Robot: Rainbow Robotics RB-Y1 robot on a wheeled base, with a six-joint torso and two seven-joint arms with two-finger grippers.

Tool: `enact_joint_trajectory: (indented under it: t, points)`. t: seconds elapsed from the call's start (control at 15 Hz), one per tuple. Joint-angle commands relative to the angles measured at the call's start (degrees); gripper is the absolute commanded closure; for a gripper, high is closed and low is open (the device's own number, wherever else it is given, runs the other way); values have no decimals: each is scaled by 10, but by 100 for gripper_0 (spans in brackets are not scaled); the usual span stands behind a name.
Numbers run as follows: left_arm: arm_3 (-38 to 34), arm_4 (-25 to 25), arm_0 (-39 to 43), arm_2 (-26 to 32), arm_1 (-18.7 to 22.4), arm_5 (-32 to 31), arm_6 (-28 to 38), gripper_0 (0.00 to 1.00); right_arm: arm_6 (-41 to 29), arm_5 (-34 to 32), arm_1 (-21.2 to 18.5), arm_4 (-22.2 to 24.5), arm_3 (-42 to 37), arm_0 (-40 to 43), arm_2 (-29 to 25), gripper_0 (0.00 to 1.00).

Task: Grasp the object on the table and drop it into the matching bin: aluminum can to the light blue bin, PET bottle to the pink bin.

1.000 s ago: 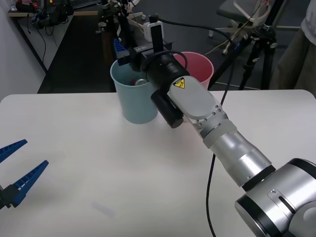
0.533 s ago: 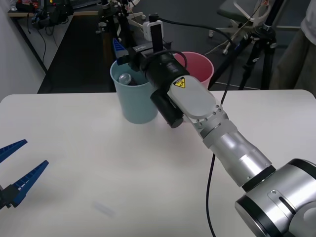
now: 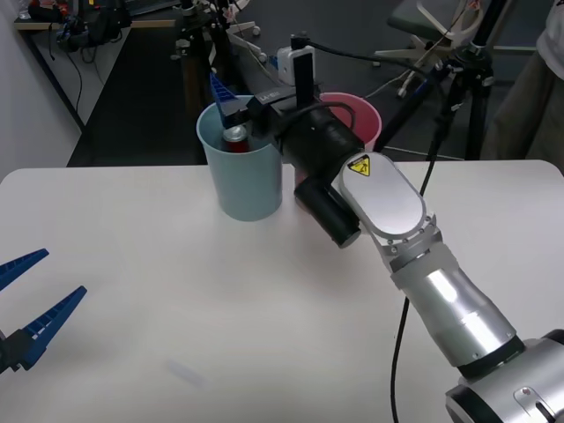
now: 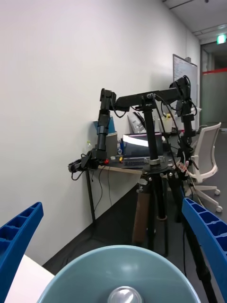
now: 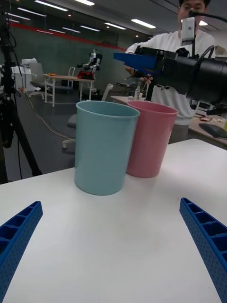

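Your right gripper [image 3: 231, 99] hangs over the light blue bin [image 3: 244, 176], fingers spread. The red aluminum can [image 3: 234, 138] sits inside. Your left gripper [image 3: 31, 304] rests spread over the table [image 3: 176, 300].

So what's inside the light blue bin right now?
The red can stands upright inside the light blue bin, silver top showing below the rim. The bin wall hides its lower part and the bottom. The right gripper hangs over it, jaws open.

Right tool [image 3: 231, 101] reaches far forward, fingers seemingly spread; left tool [image 3: 31, 304] hangs low, fingers apart.
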Motion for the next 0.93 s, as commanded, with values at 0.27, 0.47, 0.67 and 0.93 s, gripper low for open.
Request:
enact_joint_trajectory:
  t: [0.27,0.47,0.67,0.93]
  points:
    - [0,0,0,0,0,0,0,0,16,-85,-67,-43,-171,141,-8,0]
    - [0,0,0,0,0,0,0,0,34,-118,-121,-92,-243,209,-8,0]
    - [0,0,0,0,0,0,0,0,65,-150,-178,-147,-299,274,-18,0]
    - [0,0,0,0,0,0,0,0,168,-246,-222,-244,-307,351,-81,0]
